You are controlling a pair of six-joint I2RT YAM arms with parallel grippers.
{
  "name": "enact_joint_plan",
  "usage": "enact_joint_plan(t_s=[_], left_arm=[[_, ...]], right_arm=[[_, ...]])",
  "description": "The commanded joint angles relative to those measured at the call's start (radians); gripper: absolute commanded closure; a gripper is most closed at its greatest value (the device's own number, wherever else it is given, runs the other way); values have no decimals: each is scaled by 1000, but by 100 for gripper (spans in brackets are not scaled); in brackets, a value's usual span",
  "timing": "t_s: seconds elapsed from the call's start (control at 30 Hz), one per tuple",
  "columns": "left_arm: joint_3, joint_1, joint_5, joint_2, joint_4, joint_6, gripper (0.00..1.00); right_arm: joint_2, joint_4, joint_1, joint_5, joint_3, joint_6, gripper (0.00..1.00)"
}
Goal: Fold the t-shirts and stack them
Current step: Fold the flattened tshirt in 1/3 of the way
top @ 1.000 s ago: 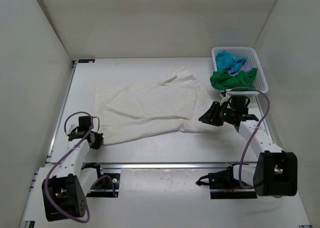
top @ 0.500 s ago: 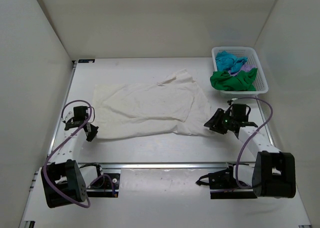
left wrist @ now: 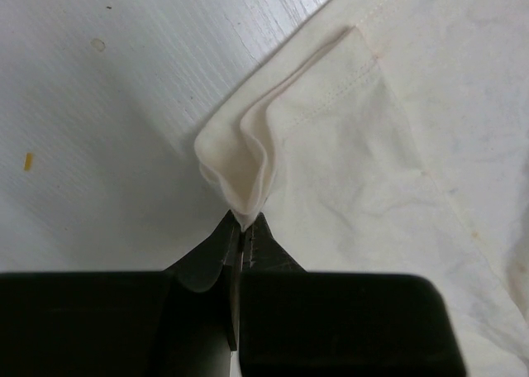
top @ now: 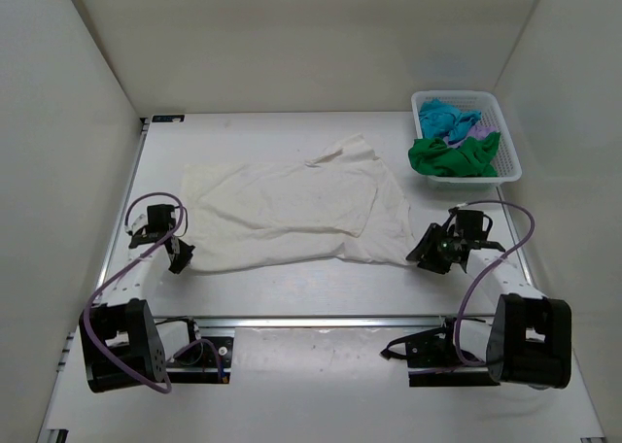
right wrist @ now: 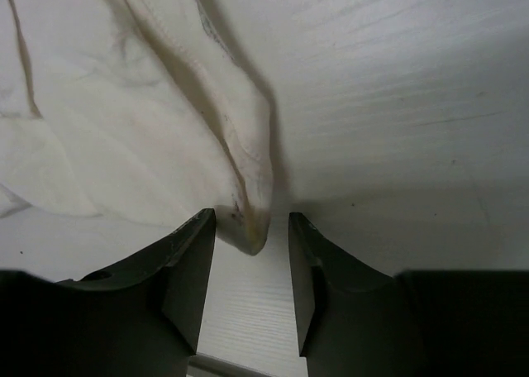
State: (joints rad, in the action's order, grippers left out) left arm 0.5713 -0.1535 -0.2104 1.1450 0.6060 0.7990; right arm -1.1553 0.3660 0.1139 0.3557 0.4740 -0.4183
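The cream-white t-shirt (top: 292, 210) lies spread across the middle of the table. My left gripper (top: 181, 255) is shut on its near-left corner (left wrist: 240, 178), which bunches up at the closed tips. My right gripper (top: 424, 255) is open at the shirt's near-right corner; in the right wrist view that corner (right wrist: 252, 220) lies between the spread fingers (right wrist: 194, 261), untouched by them. The bright green (top: 453, 156), turquoise-blue (top: 446, 119) and pale lilac (top: 479, 129) t-shirts lie crumpled in the basket.
The white lattice basket (top: 510, 161) stands at the far right of the table. White walls close in the left, back and right sides. A metal rail (top: 321, 319) runs along the near edge between the arm bases.
The right gripper moved outward and toward the near edge. The right gripper has let go of its corner and stands open.
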Motion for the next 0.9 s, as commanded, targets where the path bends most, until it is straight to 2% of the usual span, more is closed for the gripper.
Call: enact_joint_plan(t_s=[0.0, 0.13, 0.27, 0.47, 0.6, 0.63, 0.67, 0.7, 0.73, 0.77, 0.8, 0.87], left_arm=[[22, 5, -3, -1, -17, -18, 100], [30, 12, -30, 7, -23, -49, 100], [35, 17, -76, 12, -6, -92, 100], [25, 19, -112, 13, -6, -130, 99], [36, 38, -135, 15, 9, -147, 97], [47, 48, -135, 16, 18, -149, 93], [48, 51, -133, 12, 14, -153, 82], [50, 67, -148, -1, 18, -149, 72], [58, 83, -144, -10, 21, -158, 47], [71, 104, -153, -22, 29, -164, 28], [93, 121, -165, -36, 49, -168, 16], [128, 134, -184, -47, 83, -170, 3]], right_arm=[[-4, -50, 24, 84, -20, -22, 67], [-64, -81, 68, 124, -25, -33, 84], [-35, -75, 105, 83, -18, -28, 91], [-47, -50, 237, 128, -18, -5, 95], [-40, -44, 236, 101, -17, -4, 96], [-37, -42, 234, 104, -15, -5, 95], [-37, -45, 237, 112, -18, 1, 91], [-34, -27, 231, 120, -6, 0, 81], [-34, -15, 213, 117, 3, 10, 74], [-34, -3, 211, 127, 27, 24, 67], [-30, 43, 196, 111, 52, 38, 63], [12, 74, 191, 97, 74, 44, 59]])
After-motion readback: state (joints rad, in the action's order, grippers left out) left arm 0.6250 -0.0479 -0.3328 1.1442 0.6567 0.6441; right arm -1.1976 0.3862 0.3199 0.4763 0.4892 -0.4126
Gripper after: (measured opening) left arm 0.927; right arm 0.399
